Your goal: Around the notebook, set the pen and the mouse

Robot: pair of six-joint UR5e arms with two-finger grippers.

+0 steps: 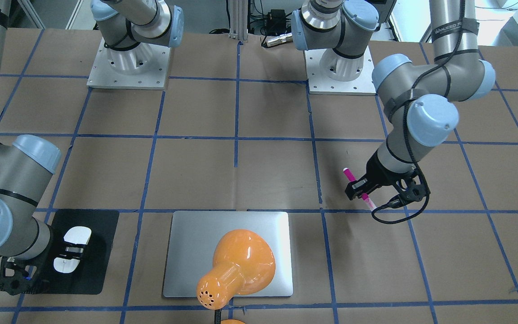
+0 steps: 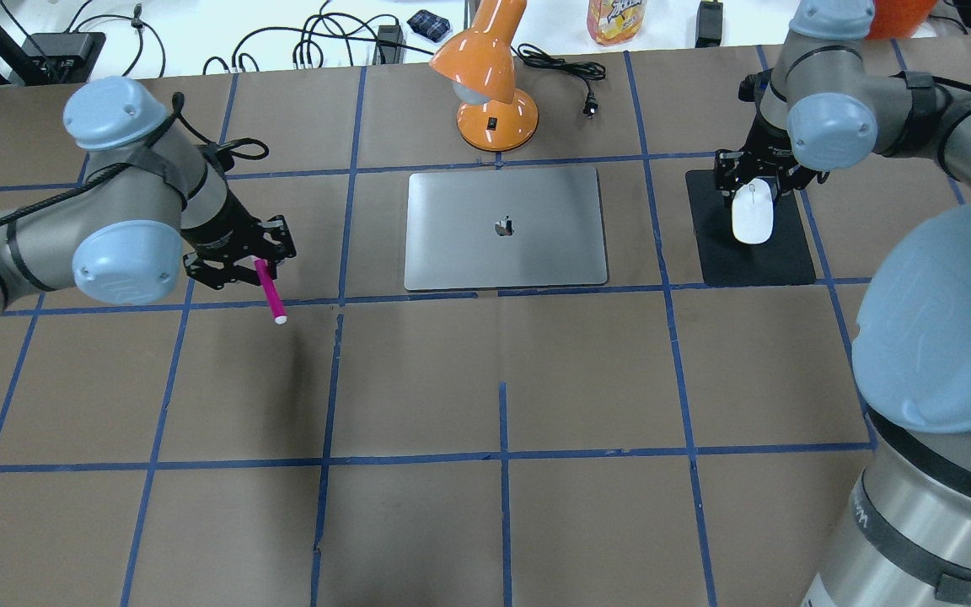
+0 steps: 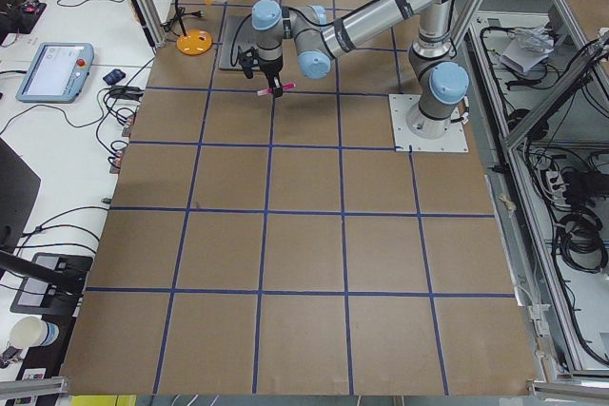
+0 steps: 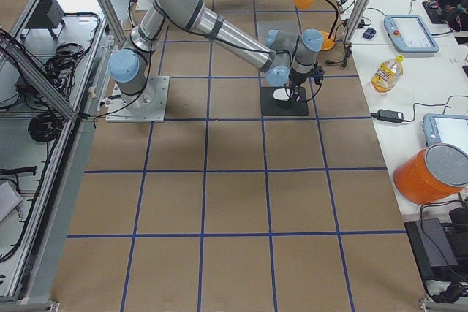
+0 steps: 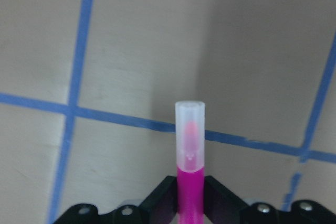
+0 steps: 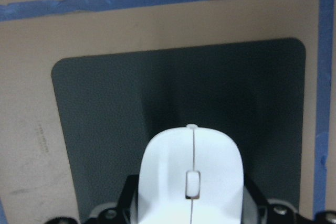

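The magenta pen (image 2: 271,302) with a pale tip is clamped in my left gripper (image 2: 254,265). It hangs slanted above the bare table, left of the silver notebook (image 2: 536,253). In the left wrist view the pen (image 5: 189,182) sticks out between the shut jaws. My right gripper (image 2: 753,187) is opening around the white mouse (image 2: 753,217) over the black mat (image 2: 755,263), to the notebook's right. The right wrist view has the mouse (image 6: 191,156) between the fingers above the mat (image 6: 105,129). I cannot tell whether it touches the mat.
An orange desk lamp (image 2: 494,84) stands just beyond the notebook's far edge, its cable trailing off to the right. In the front-facing view its shade (image 1: 238,265) covers part of the notebook (image 1: 191,234). Blue tape lines grid the brown table.
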